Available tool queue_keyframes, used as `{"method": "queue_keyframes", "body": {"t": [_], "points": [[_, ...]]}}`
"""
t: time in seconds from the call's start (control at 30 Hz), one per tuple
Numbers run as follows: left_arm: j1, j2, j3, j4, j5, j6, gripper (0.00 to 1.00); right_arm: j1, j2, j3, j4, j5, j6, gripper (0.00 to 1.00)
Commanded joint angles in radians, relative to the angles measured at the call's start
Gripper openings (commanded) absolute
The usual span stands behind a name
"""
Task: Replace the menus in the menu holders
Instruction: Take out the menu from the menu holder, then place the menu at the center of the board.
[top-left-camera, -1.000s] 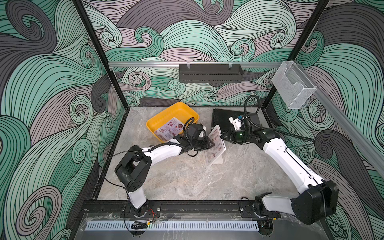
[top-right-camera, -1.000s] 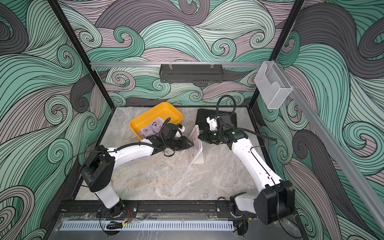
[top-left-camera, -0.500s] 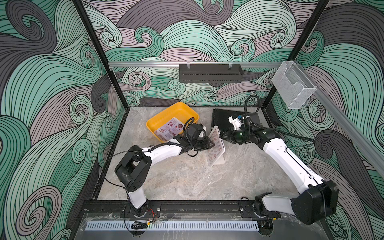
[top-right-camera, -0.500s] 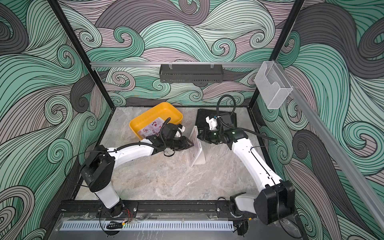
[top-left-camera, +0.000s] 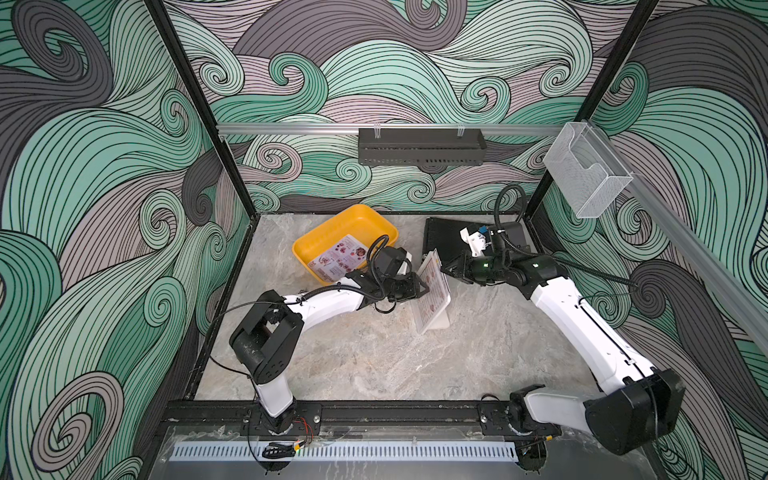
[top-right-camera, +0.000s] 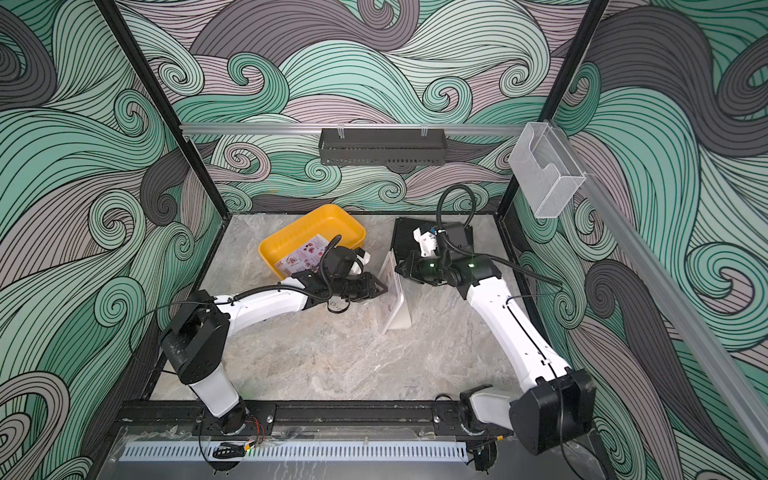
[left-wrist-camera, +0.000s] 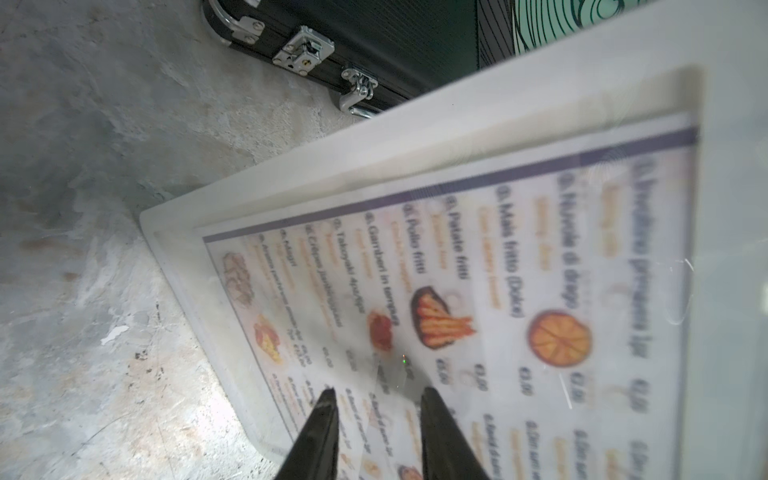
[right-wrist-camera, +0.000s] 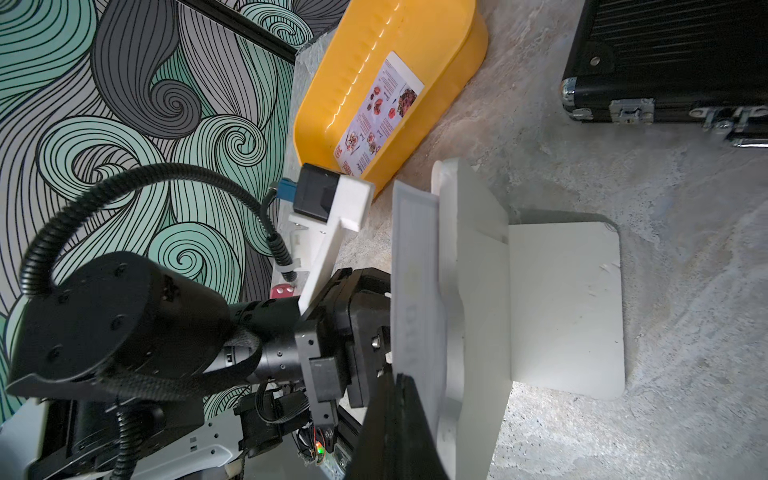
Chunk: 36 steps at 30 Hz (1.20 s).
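The menu holder (top-left-camera: 435, 321), a frosted acrylic stand with a short foot, stands tilted mid-table in both top views. A white menu (left-wrist-camera: 478, 291) with a purple border, text rows and food photos sits inside it. My left gripper (left-wrist-camera: 376, 392) is open, its fingertips (left-wrist-camera: 328, 399) against the holder's front panel. My right gripper (right-wrist-camera: 397, 376) is shut at the holder's upper edge, beside the front panel (right-wrist-camera: 415, 257). Whether it pinches the sheet is hidden. A lavender-pink menu (top-left-camera: 338, 259) with food photos lies in the yellow bin (top-left-camera: 332, 226).
A black ribbed case (top-left-camera: 444, 237) with metal latches lies behind the holder, close to the right arm. On the back wall hangs a black shelf (top-left-camera: 419, 147), and a silver-white wire mesh box (top-left-camera: 586, 174) is on the right rail. Bare marble stretches toward the front.
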Motion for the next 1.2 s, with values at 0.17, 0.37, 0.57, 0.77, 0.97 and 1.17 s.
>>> {"method": "queue_keyframes", "body": {"t": [0.17,0.37,0.57,0.77,0.97,1.17], "points": [[0.032,-0.074,-0.011,-0.039,-0.09,0.066,0.34,0.001,-0.107,0.174,-0.165,0.066,-0.118,0.0],[0.118,-0.188,-0.027,-0.159,-0.184,0.168,0.35,0.005,-0.166,0.338,-0.249,0.034,-0.173,0.0],[0.256,-0.327,-0.066,-0.241,-0.222,0.189,0.36,0.082,-0.156,0.484,-0.284,-0.007,-0.175,0.0],[0.339,-0.496,-0.091,-0.334,-0.419,0.224,0.38,0.298,-0.08,0.563,-0.27,0.019,-0.18,0.0],[0.465,-0.675,-0.074,-0.51,-0.593,0.215,0.39,0.58,0.069,0.642,-0.228,0.041,-0.202,0.0],[0.599,-0.848,-0.064,-0.635,-0.664,0.205,0.38,0.808,0.249,0.759,-0.223,-0.005,-0.22,0.0]]}}
